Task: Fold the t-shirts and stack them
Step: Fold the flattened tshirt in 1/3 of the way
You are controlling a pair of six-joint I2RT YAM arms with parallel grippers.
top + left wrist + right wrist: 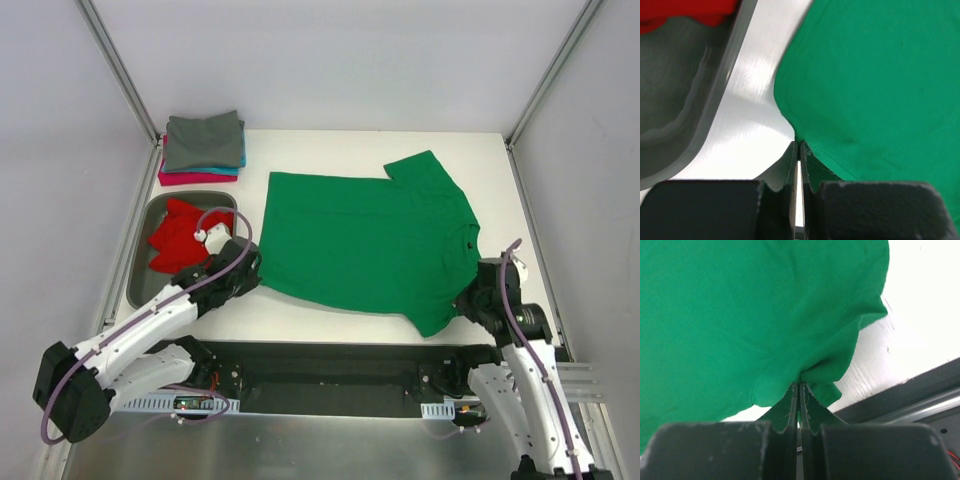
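Observation:
A bright green t-shirt (370, 240) lies spread flat in the middle of the white table. My left gripper (252, 262) is shut on its hem corner at the near left; in the left wrist view the fingertips (798, 145) meet right on the green edge (880, 75). My right gripper (468, 300) is shut on the shirt's near right edge, and the right wrist view shows green cloth (740, 305) bunched at the pinched tips (799, 384). A crumpled red t-shirt (178, 238) lies in the tray. Folded grey, teal and magenta t-shirts (205, 140) are stacked at the back left.
The grey metal tray (140, 275) stands left of the green shirt, its rim (715, 100) close beside my left gripper. A black rail (330, 370) runs along the near table edge between the arm bases. Grey enclosure walls stand on the left, right and back.

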